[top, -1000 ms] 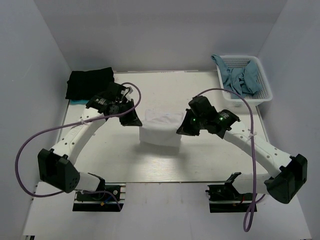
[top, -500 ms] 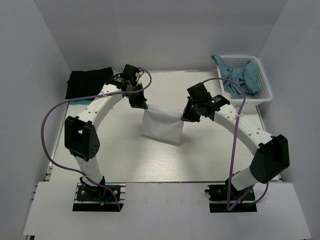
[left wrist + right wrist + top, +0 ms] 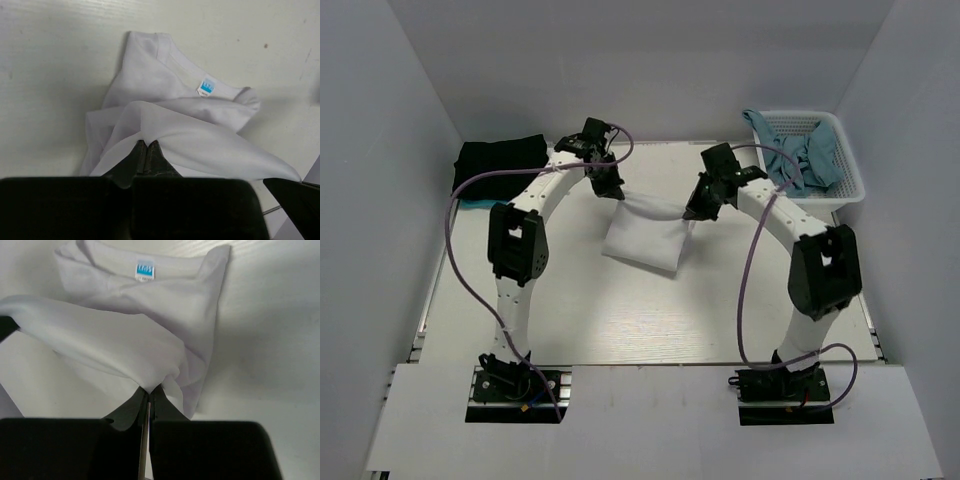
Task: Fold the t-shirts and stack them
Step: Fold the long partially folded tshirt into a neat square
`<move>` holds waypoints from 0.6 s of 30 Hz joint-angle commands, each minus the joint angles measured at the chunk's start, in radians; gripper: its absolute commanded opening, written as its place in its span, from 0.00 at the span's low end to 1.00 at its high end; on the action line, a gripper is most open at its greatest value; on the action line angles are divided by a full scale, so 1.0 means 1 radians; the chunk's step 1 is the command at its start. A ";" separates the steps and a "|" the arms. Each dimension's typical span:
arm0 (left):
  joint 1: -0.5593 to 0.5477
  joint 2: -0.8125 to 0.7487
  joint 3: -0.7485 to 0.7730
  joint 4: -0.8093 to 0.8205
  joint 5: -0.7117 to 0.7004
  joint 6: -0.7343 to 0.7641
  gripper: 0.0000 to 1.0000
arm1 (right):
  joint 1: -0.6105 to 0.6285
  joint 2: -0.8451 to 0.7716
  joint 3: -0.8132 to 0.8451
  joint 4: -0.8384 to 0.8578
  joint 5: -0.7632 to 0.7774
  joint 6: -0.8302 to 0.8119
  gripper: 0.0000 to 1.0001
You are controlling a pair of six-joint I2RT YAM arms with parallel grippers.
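Pinching the white shirt from both sides, the left fingers and right fingers are each closed tight on a fold of its fabric, with no gap between the tips. In the overhead view the shirt lies near the centre of the bench, slightly above the middle of the frame. It is a roughly square bundle whose upper edge is lifted and stretched between the two arms, while its lower part rests on the bench. The left arm reaches to the bundle's upper left corner and the right arm to its upper right corner. Both wrist views show the raised layer pulled into a taut ridge over the rest of the shirt, which lies crumpled below with its collar and a small blue label facing up. The black shirt sits folded in the upper left corner of the bench, well apart from the white one. A white basket at the upper right of the frame holds a bluish cloth, part of it hanging over the rim.
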 commanded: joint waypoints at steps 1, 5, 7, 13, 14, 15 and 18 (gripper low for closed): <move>0.034 0.057 0.076 0.040 0.017 0.015 0.00 | -0.037 0.104 0.094 -0.040 -0.002 -0.021 0.00; 0.034 0.114 0.099 0.183 0.091 0.015 0.09 | -0.067 0.164 0.141 -0.031 0.099 0.038 0.00; 0.034 0.123 0.099 0.255 0.129 0.024 0.25 | -0.090 0.188 0.134 0.004 0.121 0.081 0.11; 0.034 0.103 0.154 0.274 0.177 0.061 1.00 | -0.107 0.207 0.167 0.121 0.054 -0.012 0.90; 0.034 0.082 0.140 0.274 0.152 0.061 1.00 | -0.104 0.184 0.187 0.121 0.051 -0.032 0.90; 0.034 0.060 0.104 0.274 0.140 0.071 1.00 | -0.104 0.175 0.193 0.123 0.051 -0.091 0.90; 0.022 -0.026 0.035 0.265 0.119 0.097 1.00 | -0.103 0.110 0.189 0.104 -0.021 -0.162 0.90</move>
